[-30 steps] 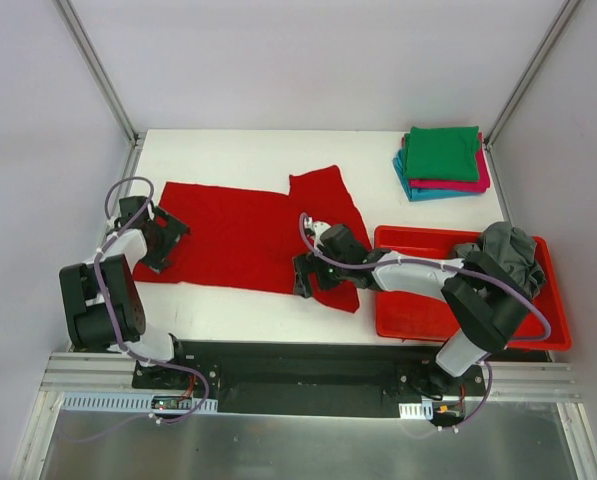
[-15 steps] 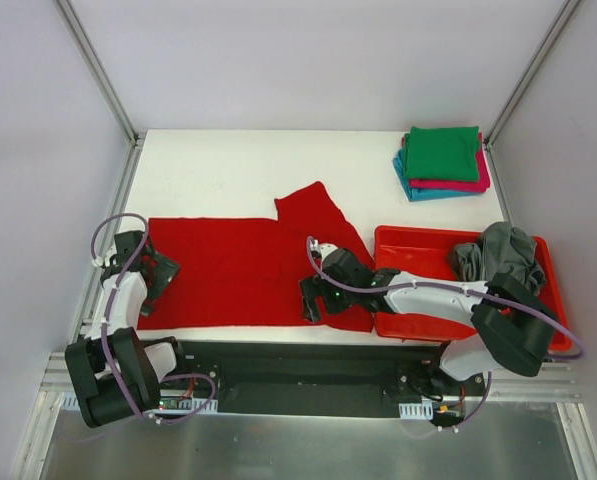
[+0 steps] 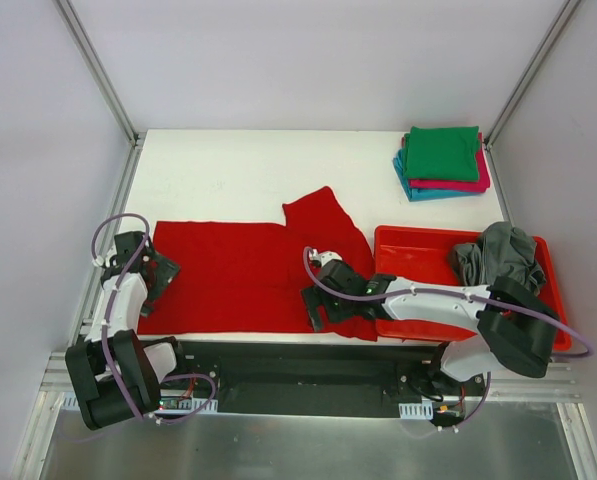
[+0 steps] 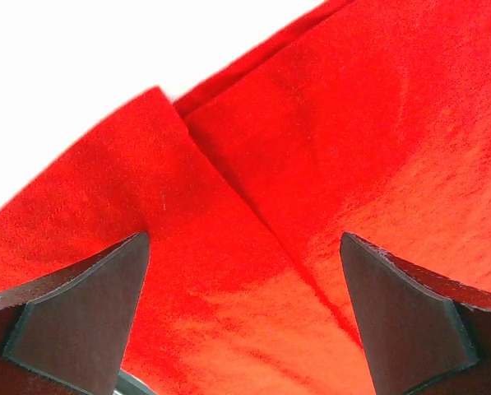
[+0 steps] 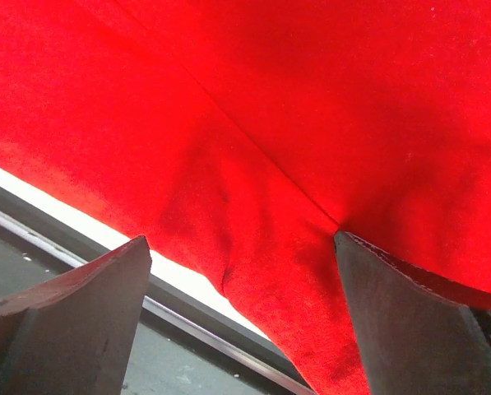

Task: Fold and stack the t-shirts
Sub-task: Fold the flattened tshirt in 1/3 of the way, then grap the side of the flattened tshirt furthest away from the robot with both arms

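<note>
The bright red t-shirt (image 3: 238, 275) lies spread flat at the near edge of the white table, one sleeve (image 3: 323, 212) sticking out to the back. My left gripper (image 3: 156, 272) is open over its left end; in the left wrist view (image 4: 245, 321) its fingers stand wide apart over a fold in the red cloth (image 4: 352, 123). My right gripper (image 3: 318, 305) is open over the shirt's near right corner; in the right wrist view (image 5: 241, 321) red cloth (image 5: 311, 99) hangs past the table edge. Folded green (image 3: 443, 152), magenta (image 3: 481, 178) and teal (image 3: 418, 190) shirts are stacked at the back right.
A red plastic tray (image 3: 418, 310) sits at the right, touching the shirt's right end, with a crumpled dark grey shirt (image 3: 498, 255) in its far right corner. The table's near edge and a metal rail (image 5: 105, 247) lie right below the right gripper.
The red shirt has slid toward the near edge of the table and lies flatter. Both grippers moved nearer with it; the right one now sits at the shirt's near corner.
</note>
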